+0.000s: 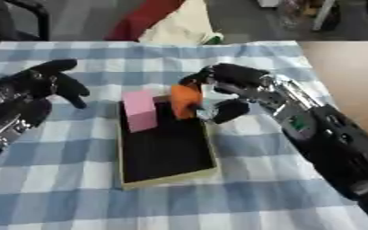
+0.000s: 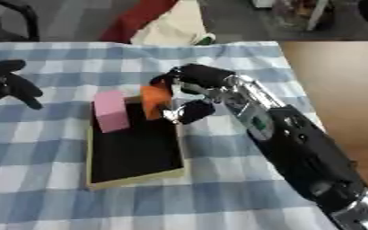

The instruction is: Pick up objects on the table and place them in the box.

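With my right hand [image 1: 228, 92] grasping the orange block [image 1: 186, 100] over the far right corner of the box [image 1: 168, 176], I should lower it beside the pink block [image 1: 139, 111] before releasing, while my left hand [image 1: 32, 92] waits relaxed.

Counter's got a matt checked cloth [image 1: 242, 63] over bare smooth wood [image 1: 348, 67]. Beside the cloth-lined-looking box [image 1: 168, 148], the right robot hand [image 1: 226, 90] is glossy black plastic with silver metal.

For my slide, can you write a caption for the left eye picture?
Right hand holds an orange block over the box, beside a pink block; left hand waits.
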`<state>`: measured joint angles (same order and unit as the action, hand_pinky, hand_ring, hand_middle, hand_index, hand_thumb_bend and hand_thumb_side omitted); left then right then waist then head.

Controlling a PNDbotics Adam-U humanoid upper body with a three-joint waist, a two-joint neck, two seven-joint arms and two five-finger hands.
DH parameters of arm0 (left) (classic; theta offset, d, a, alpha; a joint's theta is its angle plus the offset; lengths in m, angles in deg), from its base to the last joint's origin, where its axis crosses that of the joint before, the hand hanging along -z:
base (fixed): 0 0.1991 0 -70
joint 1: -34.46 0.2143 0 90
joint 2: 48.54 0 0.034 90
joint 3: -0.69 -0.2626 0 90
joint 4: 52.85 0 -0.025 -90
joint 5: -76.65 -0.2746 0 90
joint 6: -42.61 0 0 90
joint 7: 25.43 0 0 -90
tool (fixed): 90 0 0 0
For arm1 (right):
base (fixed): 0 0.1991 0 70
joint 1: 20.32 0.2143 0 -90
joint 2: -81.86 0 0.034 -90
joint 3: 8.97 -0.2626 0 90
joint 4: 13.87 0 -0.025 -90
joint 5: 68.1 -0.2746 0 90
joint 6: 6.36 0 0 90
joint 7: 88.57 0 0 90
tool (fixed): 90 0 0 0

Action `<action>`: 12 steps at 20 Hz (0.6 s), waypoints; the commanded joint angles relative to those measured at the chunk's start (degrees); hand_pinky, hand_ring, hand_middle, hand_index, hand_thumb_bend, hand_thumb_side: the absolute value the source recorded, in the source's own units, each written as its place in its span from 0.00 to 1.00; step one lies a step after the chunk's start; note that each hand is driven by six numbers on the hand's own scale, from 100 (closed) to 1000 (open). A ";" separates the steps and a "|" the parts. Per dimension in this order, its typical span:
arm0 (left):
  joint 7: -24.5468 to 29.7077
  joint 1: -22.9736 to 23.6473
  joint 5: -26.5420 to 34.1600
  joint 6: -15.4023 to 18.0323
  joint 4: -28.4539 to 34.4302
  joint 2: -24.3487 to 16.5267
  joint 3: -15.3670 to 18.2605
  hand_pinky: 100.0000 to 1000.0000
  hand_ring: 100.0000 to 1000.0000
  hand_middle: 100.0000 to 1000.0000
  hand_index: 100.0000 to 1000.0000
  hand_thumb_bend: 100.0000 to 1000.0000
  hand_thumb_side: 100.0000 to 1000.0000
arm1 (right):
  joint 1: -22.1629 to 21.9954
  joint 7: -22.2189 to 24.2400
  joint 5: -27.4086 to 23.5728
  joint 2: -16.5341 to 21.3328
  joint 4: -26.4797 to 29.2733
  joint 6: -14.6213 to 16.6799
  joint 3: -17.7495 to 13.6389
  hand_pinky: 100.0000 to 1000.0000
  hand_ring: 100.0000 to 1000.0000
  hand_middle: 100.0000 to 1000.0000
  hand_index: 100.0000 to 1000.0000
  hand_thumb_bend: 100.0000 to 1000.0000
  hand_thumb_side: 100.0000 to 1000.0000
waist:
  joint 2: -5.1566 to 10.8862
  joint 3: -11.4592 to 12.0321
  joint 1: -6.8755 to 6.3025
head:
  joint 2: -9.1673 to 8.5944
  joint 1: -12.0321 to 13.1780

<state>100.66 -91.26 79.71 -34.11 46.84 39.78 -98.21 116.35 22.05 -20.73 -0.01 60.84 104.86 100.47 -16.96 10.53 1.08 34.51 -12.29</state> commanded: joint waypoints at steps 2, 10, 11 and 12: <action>0.36 -0.33 0.17 -0.01 1.31 -0.37 0.34 0.85 0.65 0.69 1.00 0.00 0.84 | 0.25 -2.58 5.33 0.11 0.17 0.63 -0.11 0.85 0.85 0.83 1.00 0.03 0.75 | 1.04 -0.23 -0.34 | -0.08 -0.08; 0.05 0.10 -0.15 0.00 1.48 -0.58 0.63 0.85 0.65 0.69 1.00 0.00 0.84 | -1.12 -5.05 11.52 2.32 7.85 -1.67 -0.59 0.87 0.94 1.00 1.00 0.28 0.88 | 1.12 -1.03 -0.47 | 0.31 0.23; 0.05 0.15 -0.23 0.02 1.48 -0.67 0.62 0.85 0.65 0.69 1.00 0.00 0.83 | -1.26 -4.70 11.45 2.74 8.97 -2.07 -0.70 0.87 0.94 1.00 1.00 0.29 0.90 | 1.14 -1.12 -0.48 | 0.33 0.27; 0.03 0.16 -0.30 0.06 1.49 -0.74 0.63 0.85 0.65 0.69 1.00 0.00 0.83 | -1.29 -4.22 11.26 3.13 9.94 -2.42 -0.75 0.87 0.94 1.00 1.00 0.31 0.90 | 1.15 -1.20 -0.47 | 0.31 0.28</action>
<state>100.84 -90.68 79.60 -34.15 47.20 39.80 -98.22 114.29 17.72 -9.93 1.21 68.34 103.01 100.45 -16.96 9.34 0.80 34.71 -12.20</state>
